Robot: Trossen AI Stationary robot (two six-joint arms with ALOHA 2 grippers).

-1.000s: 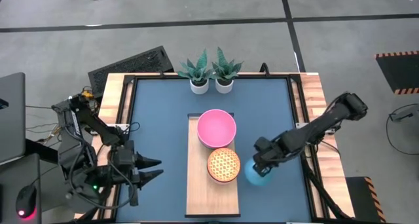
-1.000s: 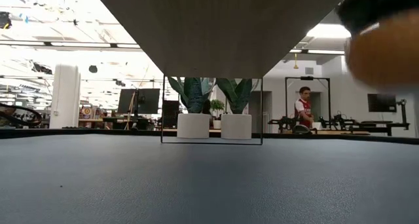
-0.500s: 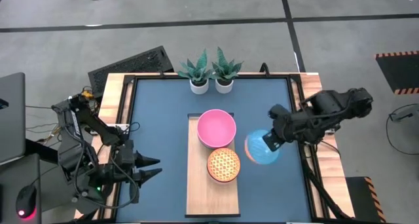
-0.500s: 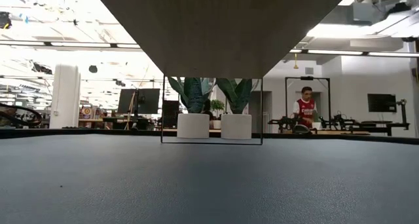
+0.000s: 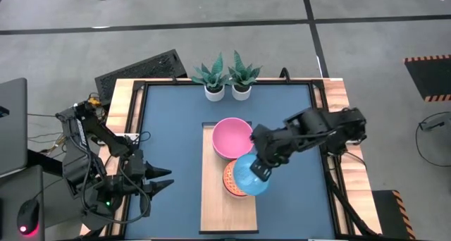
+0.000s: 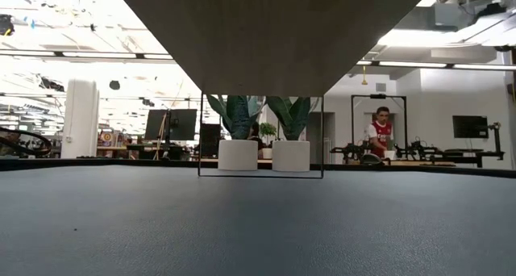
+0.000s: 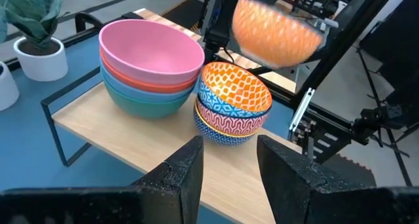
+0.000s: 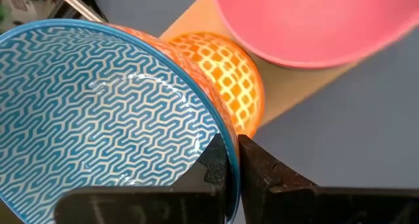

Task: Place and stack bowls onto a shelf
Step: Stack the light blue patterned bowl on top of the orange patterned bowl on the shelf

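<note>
Blue patterned bowl (image 8: 98, 112) in right claw (image 8: 232, 162); orange outside (image 7: 275, 34) seen from both wrists.

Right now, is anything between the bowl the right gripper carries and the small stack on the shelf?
Nothing visible. The right gripper clamps the blue-patterned bowl by its rim, above the small patterned stack on the shelf; the pink stack stands beside.

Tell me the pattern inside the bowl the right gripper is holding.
The held bowl has a blue-and-white angular zigzag pattern inside, gripped at its rim by the right gripper; the right wrist view shows it best.
</note>
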